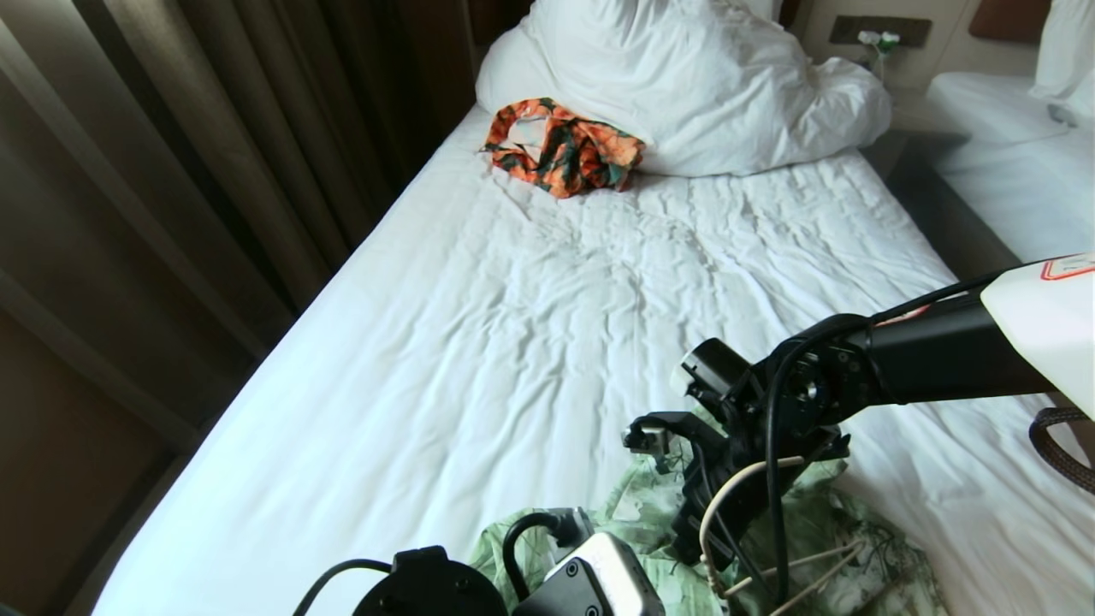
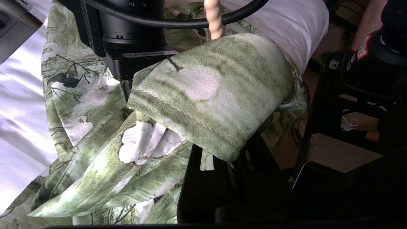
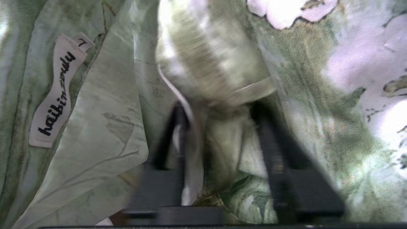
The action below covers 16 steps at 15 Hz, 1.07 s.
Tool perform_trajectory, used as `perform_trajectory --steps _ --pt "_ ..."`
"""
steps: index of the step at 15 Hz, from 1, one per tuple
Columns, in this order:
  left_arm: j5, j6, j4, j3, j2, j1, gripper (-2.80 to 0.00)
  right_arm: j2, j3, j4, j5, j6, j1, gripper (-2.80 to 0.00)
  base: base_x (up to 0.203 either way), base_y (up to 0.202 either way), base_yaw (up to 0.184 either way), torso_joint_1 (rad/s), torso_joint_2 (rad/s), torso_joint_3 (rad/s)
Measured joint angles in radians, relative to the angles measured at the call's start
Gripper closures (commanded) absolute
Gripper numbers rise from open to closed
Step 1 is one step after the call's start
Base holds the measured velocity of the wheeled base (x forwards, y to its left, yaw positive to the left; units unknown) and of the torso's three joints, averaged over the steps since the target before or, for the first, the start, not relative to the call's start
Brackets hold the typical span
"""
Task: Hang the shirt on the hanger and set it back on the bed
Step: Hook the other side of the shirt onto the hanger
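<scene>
The green and white leaf-print shirt (image 1: 855,556) lies crumpled at the near edge of the bed (image 1: 513,299). The thin cream hanger (image 1: 727,492) loops over it beside my right arm. My right gripper (image 1: 693,547) reaches down into the shirt (image 3: 318,95). Its fingers stand on either side of a bunched fold near the neck label, with a pale edge of the cloth against one finger. My left gripper (image 2: 224,156) is shut on a hemmed flap of the shirt (image 2: 216,92), which drapes over its tips and hides them.
An orange-and-green garment (image 1: 560,150) lies against the white pillows (image 1: 684,77) at the head of the bed. Dark curtains (image 1: 171,171) run along the left side. A second white bed (image 1: 1009,171) stands at the right. My black base (image 2: 349,127) is beside the mattress edge.
</scene>
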Motion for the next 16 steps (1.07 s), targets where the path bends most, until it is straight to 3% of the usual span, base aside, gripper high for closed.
perform_trajectory --steps 4,16 --pt "0.0 0.0 0.0 0.002 -0.008 0.0 0.0 -0.014 -0.003 0.0 -0.002 0.004 -0.015 0.0 0.0 0.0 0.0 0.0 0.0 0.0" --pt "0.026 0.0 0.009 0.028 -0.112 0.001 0.0 -0.121 -0.019 0.0 0.007 0.032 -0.197 0.0 0.0 0.0 0.0 0.0 0.0 0.0"
